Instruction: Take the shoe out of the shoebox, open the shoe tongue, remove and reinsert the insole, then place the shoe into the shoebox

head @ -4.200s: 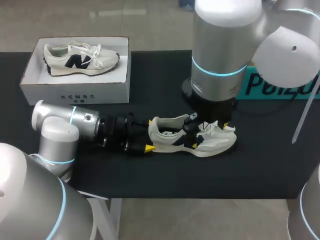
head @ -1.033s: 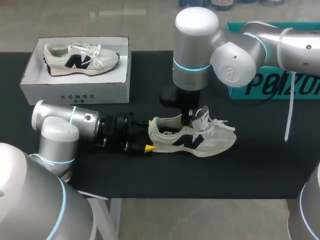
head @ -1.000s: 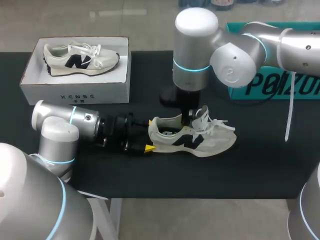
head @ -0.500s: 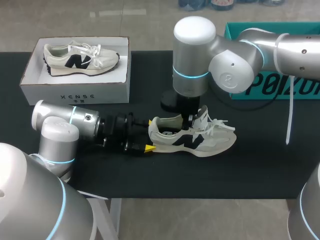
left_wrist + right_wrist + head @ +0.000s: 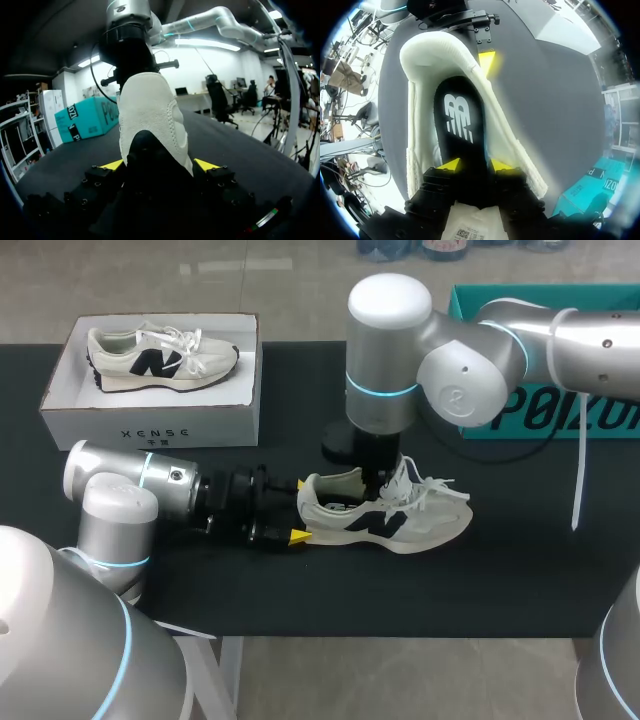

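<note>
On a black table [image 5: 520, 570], with a white shoebox [image 5: 150, 422] at its far left corner holding a matching sneaker [image 5: 160, 358], the shoe [image 5: 430, 525] being worked on stands sole-down near the middle, well apart from the box. Its long axis runs across the table, heel toward the left arm and toe toward the robot's right, the laces loose and the tongue pulled up. The left gripper [image 5: 160, 164] is clamped on the heel from both sides, steadying it. The right gripper [image 5: 475, 164] reaches down into the opening over the dark insole [image 5: 457, 120], which lies flat inside; it does not have hold of the insole yet. The shoe looks light, with a soft upper that would likely buckle under a squeeze, so the stiffer heel is the sound place to grip. The insole looks thin and floppy and is probably best pinched at one end and peeled out lengthwise, not tugged straight up.
</note>
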`<state>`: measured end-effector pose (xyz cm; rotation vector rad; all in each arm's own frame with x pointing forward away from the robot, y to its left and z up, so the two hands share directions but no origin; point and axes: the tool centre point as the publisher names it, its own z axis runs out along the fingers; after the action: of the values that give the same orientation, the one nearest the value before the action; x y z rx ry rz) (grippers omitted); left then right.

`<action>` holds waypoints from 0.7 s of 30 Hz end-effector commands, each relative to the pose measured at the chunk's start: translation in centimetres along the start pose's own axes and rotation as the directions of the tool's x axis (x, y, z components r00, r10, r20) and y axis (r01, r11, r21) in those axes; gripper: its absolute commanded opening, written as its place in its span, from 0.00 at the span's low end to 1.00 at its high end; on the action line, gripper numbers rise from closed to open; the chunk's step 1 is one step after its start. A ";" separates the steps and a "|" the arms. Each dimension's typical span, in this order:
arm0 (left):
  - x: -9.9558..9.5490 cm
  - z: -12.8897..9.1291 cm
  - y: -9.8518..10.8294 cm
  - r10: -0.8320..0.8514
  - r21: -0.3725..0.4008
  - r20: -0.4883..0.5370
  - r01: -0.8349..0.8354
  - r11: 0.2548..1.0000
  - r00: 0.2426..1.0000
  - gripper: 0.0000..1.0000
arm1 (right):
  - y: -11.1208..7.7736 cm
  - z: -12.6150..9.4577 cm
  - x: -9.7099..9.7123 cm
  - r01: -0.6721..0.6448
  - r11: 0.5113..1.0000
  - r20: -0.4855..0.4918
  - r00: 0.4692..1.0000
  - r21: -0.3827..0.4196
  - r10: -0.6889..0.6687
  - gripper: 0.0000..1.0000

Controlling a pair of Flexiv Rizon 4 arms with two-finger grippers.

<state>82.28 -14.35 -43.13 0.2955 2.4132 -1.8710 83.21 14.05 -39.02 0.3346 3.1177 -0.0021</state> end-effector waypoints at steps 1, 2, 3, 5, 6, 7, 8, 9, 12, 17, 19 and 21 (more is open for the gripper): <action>0.2 0.0 0.2 0.002 -0.001 0.002 -0.002 1.000 1.000 0.00 | -0.5 0.3 0.2 -0.001 1.000 -0.001 1.000 -0.003 0.001 0.33; 0.2 0.0 0.2 0.002 -0.001 0.002 -0.002 1.000 1.000 0.00 | -0.5 0.5 0.3 -0.002 1.000 -0.001 1.000 -0.002 0.002 0.33; 0.2 0.0 0.2 0.002 -0.001 0.002 -0.002 1.000 1.000 0.00 | -0.6 0.7 0.4 -0.003 1.000 -0.002 1.000 -0.002 0.003 0.33; 0.2 0.0 0.2 0.002 -0.001 0.002 -0.002 1.000 1.000 0.00 | -0.6 1.4 0.6 -0.006 1.000 -0.008 1.000 -0.003 0.006 0.35; 0.2 0.0 0.2 0.002 -0.001 0.002 -0.002 1.000 1.000 0.00 | -0.5 1.7 0.7 -0.006 1.000 -0.013 1.000 -0.007 0.006 0.36; 0.2 0.0 0.2 0.002 -0.001 0.002 -0.002 1.000 1.000 0.00 | -0.5 2.2 0.9 -0.003 1.000 -0.019 1.000 -0.010 0.003 0.35; 0.2 0.0 0.2 0.002 -0.001 0.002 -0.002 1.000 1.000 0.00 | -0.4 2.6 1.1 -0.001 1.000 -0.022 1.000 -0.011 0.001 0.35; 0.2 0.0 0.2 0.002 -0.001 0.002 -0.002 1.000 1.000 0.00 | -0.3 3.2 1.3 0.004 1.000 -0.031 1.000 -0.013 -0.005 0.35; 0.2 0.0 0.2 0.002 -0.001 0.002 -0.002 1.000 1.000 0.00 | 0.2 5.3 2.2 0.020 1.000 -0.050 0.999 -0.017 -0.021 0.36; 0.2 0.0 0.2 0.002 -0.001 0.002 -0.002 1.000 1.000 0.00 | 1.0 6.7 3.6 0.041 0.999 -0.082 0.996 -0.015 -0.042 0.00; 0.2 0.0 0.2 0.002 -0.001 0.002 -0.002 1.000 1.000 0.00 | 1.1 6.5 3.9 0.046 0.999 -0.088 0.995 -0.016 -0.047 0.00; 0.2 0.0 0.2 0.002 -0.001 0.002 -0.002 1.000 1.000 0.00 | 1.1 6.1 4.1 0.045 0.999 -0.093 0.995 -0.009 -0.045 0.00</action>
<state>82.14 -14.23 -43.20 0.2972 2.4144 -1.8699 80.36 14.89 -41.77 0.2733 3.2162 0.0454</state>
